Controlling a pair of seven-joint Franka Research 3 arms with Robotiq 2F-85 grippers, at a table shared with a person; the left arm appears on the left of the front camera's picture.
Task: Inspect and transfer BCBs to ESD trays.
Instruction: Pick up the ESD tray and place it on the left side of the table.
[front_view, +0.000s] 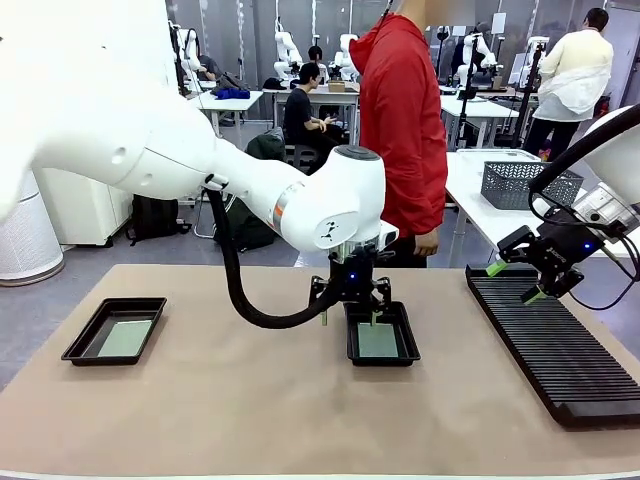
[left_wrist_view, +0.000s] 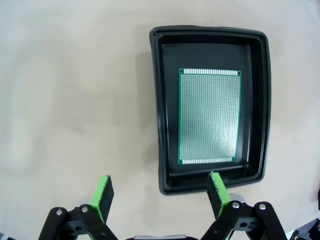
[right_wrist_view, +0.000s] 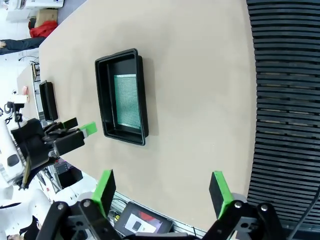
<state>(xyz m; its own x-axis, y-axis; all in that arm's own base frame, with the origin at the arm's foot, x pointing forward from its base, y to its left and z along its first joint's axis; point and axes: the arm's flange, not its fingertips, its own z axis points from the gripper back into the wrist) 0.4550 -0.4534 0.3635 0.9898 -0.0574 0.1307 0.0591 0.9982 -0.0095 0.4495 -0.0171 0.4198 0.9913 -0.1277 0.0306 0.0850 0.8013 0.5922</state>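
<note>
Two black ESD trays lie on the tan mat. The middle tray (front_view: 412, 347) holds a green BCB (front_view: 377, 340), and the left tray (front_view: 78, 346) holds another BCB (front_view: 125, 338). My left gripper (front_view: 348, 315) hovers open just above the middle tray's near-left edge, holding nothing. In the left wrist view that tray (left_wrist_view: 156, 100) and its speckled BCB (left_wrist_view: 210, 117) lie just beyond the open left gripper (left_wrist_view: 160, 192). My right gripper (front_view: 515, 282) hangs open and empty over the mat to the left of the rack. In the right wrist view the open right gripper (right_wrist_view: 162, 187) is well short of the tray (right_wrist_view: 102, 95) and its BCB (right_wrist_view: 126, 102).
A long black ribbed rack (front_view: 550, 345) lies along the mat's right side. A person in a red hoodie (front_view: 400, 130) stands at the far edge behind the middle tray. A grey wire-mesh basket (front_view: 520, 183) sits on the table behind the rack.
</note>
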